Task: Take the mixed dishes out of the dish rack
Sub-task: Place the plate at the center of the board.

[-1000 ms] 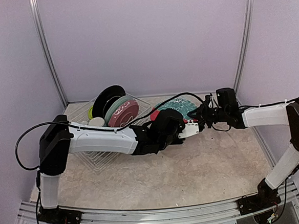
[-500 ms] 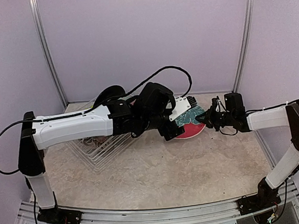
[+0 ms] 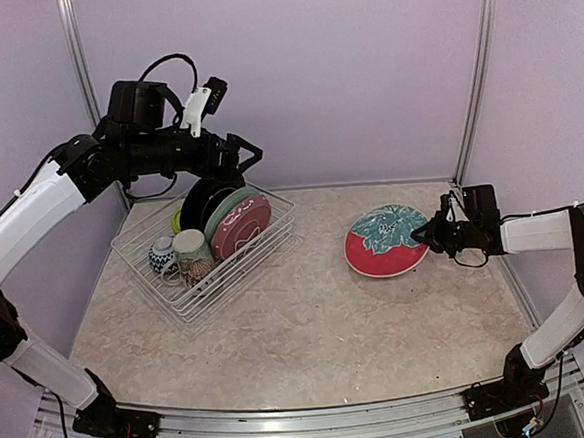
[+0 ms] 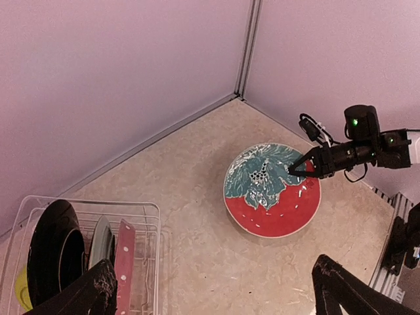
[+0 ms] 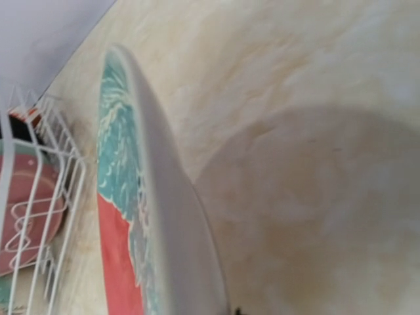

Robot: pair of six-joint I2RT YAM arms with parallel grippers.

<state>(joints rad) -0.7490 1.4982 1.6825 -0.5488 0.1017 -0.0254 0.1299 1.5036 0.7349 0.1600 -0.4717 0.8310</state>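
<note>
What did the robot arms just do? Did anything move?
The left gripper pulled away from the red floral plate and swung up and left. It is now open above the dish rack. The plate shifted slightly rightward with the right gripper, which still seems to pinch its rim. The rack and the dishes in it stayed put.

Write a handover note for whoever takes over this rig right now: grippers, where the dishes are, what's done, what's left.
Left gripper: open, empty, high above the dish rack.
Right gripper: shut on the rim of the red floral plate, which is held tilted above the table, right of the rack.
In the rack: black plate, pale plate, pink dotted plate, mug, blue-white bowl, lime bowl.
Done: one plate out.
Left: release it, unload the rest.
</note>
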